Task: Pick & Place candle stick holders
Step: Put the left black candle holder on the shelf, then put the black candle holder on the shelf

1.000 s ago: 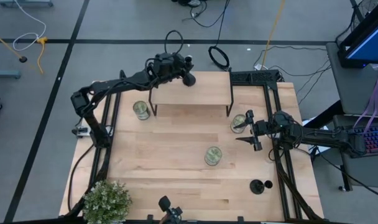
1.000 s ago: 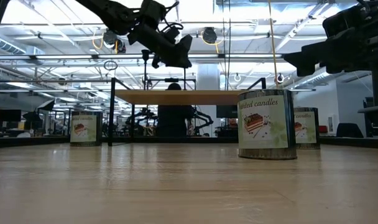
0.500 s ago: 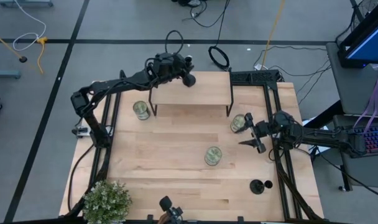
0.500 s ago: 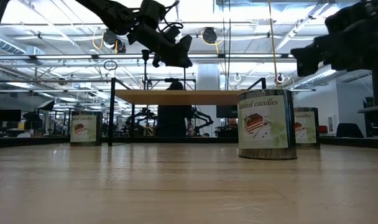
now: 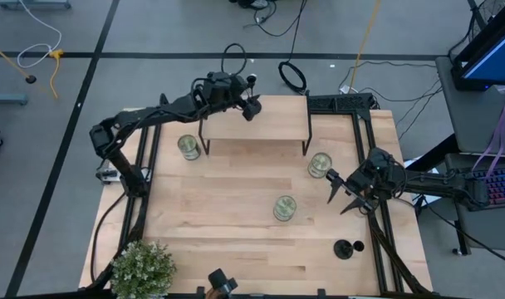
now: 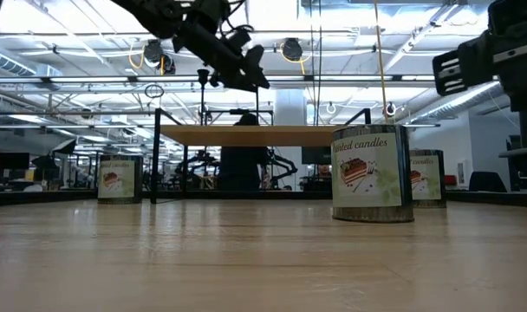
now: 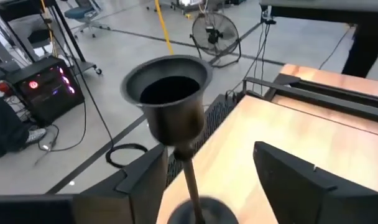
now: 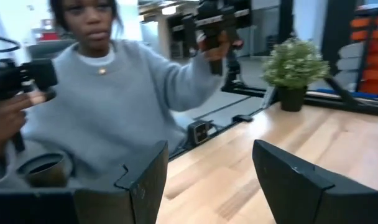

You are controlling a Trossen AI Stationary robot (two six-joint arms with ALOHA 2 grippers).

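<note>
High view: left gripper [image 5: 249, 106] reaches over the middle of the far edge of the raised wooden shelf [image 5: 257, 124] at the table's far side, a dark candle stick holder [image 5: 253, 109] right at its tip; can't tell from here how the fingers sit. Right gripper [image 5: 342, 193] hangs over the right side of the table [image 5: 227, 216], fingers spread, nothing between them, just near-side of one candle tin [image 5: 320, 164]. Second candle stick holder [image 5: 345, 247] stands on the table near the right near corner, well apart from both grippers. Two more tins: one [image 5: 188, 147] left of the shelf legs, one [image 5: 285, 207] mid-table. Potted plant [image 5: 142, 267] at the near left corner. Low view: left gripper [image 6: 246, 69] is up above the shelf [image 6: 255, 134]; a holder [image 6: 243, 119] shows on the shelf top. Labelled tin [image 6: 371, 174] in front, others behind. Left wrist view: holder's cup [image 7: 169, 87] and thin stem rise between the two dark fingers [image 7: 142, 186], which sit spread either side of it; contact can't be told. Right wrist view: fingers [image 8: 145, 183] wide apart, empty; a person [image 8: 108, 99] in a grey sweater holding controller grips sits beyond the table edge, plant [image 8: 293, 68] farther back, a holder cup [image 8: 45, 169] low in frame.
</note>
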